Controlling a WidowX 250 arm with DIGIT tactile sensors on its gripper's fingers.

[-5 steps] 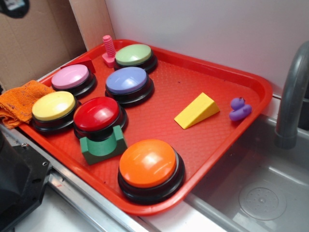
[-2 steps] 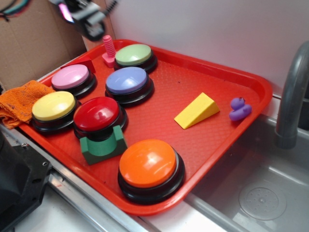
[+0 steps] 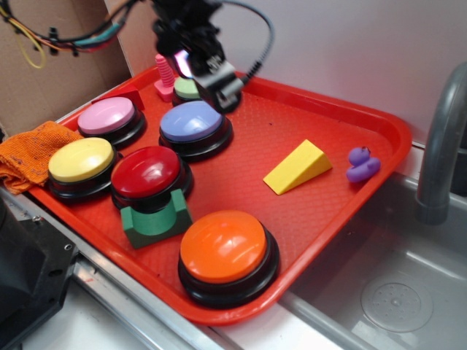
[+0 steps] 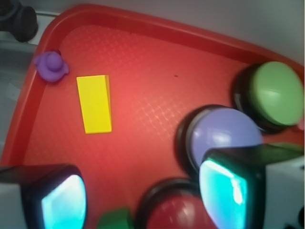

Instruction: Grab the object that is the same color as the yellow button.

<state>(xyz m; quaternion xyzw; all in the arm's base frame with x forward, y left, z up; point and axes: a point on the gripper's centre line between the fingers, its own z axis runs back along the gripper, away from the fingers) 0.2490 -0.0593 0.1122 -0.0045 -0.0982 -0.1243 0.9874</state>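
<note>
The gripper (image 3: 219, 86) hovers above the lilac dome button (image 3: 191, 121), jaws spread wide and empty. The matte yellow plastic wedge (image 3: 297, 167) lies well apart, near the purple duck (image 3: 362, 165); approach squarely across its narrow sides.

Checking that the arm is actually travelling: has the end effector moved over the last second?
Yes. The end effector came in from the upper left and now hangs over the green button, nearer the yellow wedge.

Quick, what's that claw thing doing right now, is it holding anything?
Gripper: open, holding nothing, above the buttons and well away from the yellow wedge.
</note>
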